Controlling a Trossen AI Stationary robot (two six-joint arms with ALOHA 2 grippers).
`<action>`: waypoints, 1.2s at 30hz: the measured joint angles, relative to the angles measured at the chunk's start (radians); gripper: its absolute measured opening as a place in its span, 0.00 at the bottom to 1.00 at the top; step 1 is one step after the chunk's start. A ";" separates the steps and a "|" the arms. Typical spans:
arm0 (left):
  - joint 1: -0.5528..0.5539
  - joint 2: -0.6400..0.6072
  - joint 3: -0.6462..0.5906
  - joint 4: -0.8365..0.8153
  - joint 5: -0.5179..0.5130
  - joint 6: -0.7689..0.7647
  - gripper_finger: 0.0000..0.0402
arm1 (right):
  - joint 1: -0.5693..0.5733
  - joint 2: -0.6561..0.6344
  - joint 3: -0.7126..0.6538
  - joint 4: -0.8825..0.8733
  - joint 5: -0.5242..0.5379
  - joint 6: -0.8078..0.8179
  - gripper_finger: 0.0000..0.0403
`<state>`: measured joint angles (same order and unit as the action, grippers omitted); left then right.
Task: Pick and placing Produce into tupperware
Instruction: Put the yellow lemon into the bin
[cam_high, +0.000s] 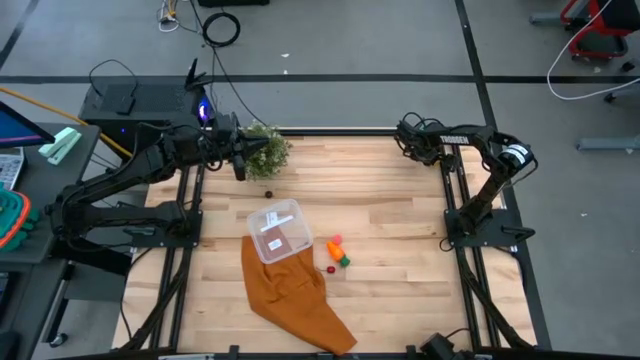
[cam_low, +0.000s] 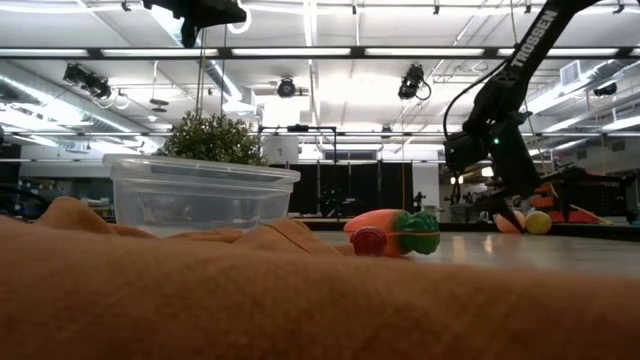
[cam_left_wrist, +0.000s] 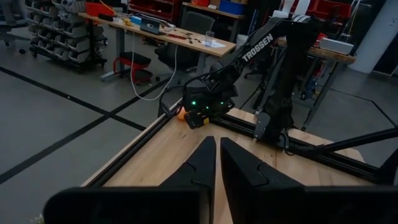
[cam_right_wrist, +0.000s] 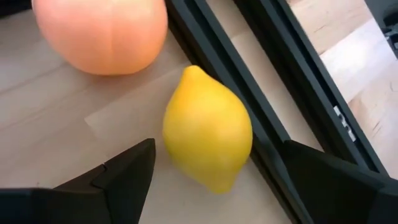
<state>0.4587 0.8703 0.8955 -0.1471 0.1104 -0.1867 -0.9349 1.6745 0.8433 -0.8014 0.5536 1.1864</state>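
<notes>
The right gripper (cam_right_wrist: 211, 180), spread wide and empty, straddles a glossy yellow plastic lemon (cam_right_wrist: 208, 129) lying on the wooden worktop (cam_high: 400, 200), its long axis running alongside the black frame rail (cam_right_wrist: 292, 106). A peach-orange ball (cam_right_wrist: 101, 31) sits just beside it; the left gripper (cam_left_wrist: 217, 163) hangs pinched shut by the bushy green plant (cam_high: 265, 152).

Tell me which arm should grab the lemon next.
Right. The right gripper is open with the lemon between its fingers at the table's far right corner. The left gripper, shut, hangs by the potted plant, far off.

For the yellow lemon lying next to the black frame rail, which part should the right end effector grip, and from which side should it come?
Grip the lemon across its fat middle, coming from above. It lies on its side with pointed ends, close against the frame rail, so one finger probably needs the narrow gap there. The right end effector already straddles it, open. The peach-coloured ball lies apart from it.
</notes>
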 joint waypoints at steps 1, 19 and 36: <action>0.000 0.000 0.000 0.000 0.000 0.000 0.08 | 0.002 0.000 0.000 0.000 0.010 0.010 0.78; 0.000 0.000 0.000 -0.001 0.000 -0.001 0.07 | 0.021 -0.003 0.014 0.025 0.075 0.017 0.69; 0.000 0.000 0.000 -0.019 0.000 -0.004 0.07 | 0.021 -0.003 0.014 0.036 0.033 0.015 0.58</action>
<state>0.4590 0.8704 0.8955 -0.1661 0.1104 -0.1907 -0.9134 1.6711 0.8570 -0.7656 0.5866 1.2011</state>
